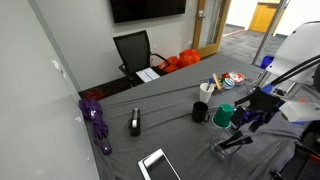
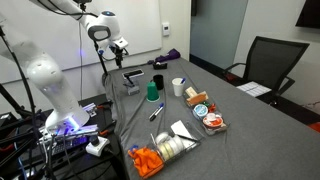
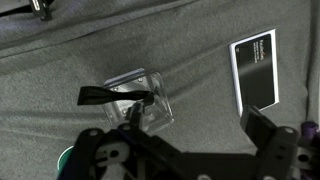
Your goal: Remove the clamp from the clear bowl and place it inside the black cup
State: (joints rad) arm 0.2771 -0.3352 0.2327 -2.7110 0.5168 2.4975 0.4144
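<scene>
The clear bowl [image 3: 150, 108] sits on the grey cloth, with the black clamp [image 3: 108, 96] lying across it and its handles sticking out past the rim. Bowl [image 1: 223, 148] and clamp [image 1: 238, 141] also show in an exterior view near the table's front edge. The black cup [image 1: 201, 112] stands upright beside the green cup [image 1: 224, 116]; it also shows in an exterior view [image 2: 158, 82]. My gripper [image 3: 180, 140] hangs open and empty well above the cloth, touching nothing. It shows in both exterior views [image 1: 262, 104] [image 2: 118, 47].
A dark tablet [image 3: 255, 68] lies flat near the bowl. A chunky black-and-white device [image 1: 135, 123] and a purple object [image 1: 97, 122] stand farther along the table. A white cup [image 2: 178, 87], markers and food trays [image 2: 205, 112] fill the far end. A chair [image 1: 133, 52] stands behind.
</scene>
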